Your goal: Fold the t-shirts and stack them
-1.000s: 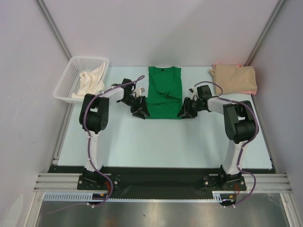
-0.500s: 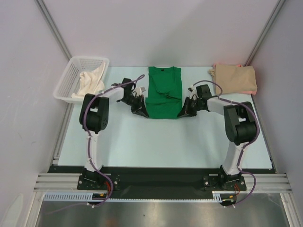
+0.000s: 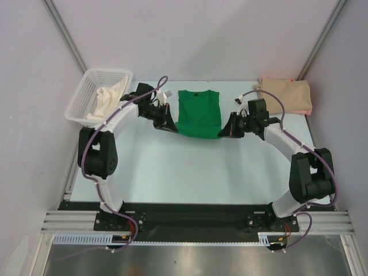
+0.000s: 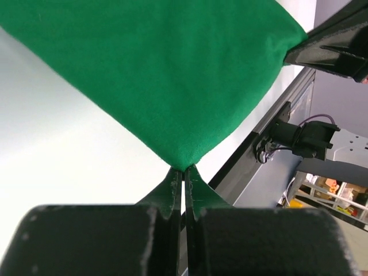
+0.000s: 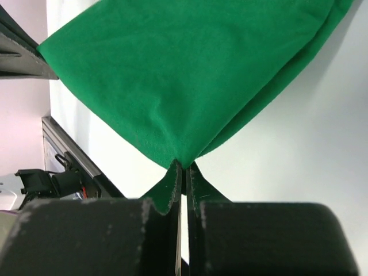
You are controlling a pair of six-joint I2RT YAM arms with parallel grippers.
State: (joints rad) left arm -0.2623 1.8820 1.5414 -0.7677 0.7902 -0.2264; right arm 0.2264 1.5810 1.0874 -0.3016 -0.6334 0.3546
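Observation:
The green t-shirt [image 3: 198,112] lies at the back middle of the table, its near edge lifted between my two grippers. My left gripper [image 3: 171,125] is shut on its near left corner; the left wrist view shows the green cloth [image 4: 167,75] pinched at the fingertips. My right gripper [image 3: 224,130] is shut on its near right corner; the right wrist view shows the cloth [image 5: 184,75] pinched the same way. The folded tan t-shirt [image 3: 286,95] lies at the back right, with a pink edge showing under it.
A white mesh basket [image 3: 83,95] with a cream cloth [image 3: 108,99] in it stands at the back left. Grey walls close the back and both sides. The table's black front rail [image 3: 190,215] runs by the arm bases.
Both grippers have lifted the green shirt's near corners and carried them toward the back. The shirt now looks shorter, front to back. Both arms rose, their elbows swinging outward.

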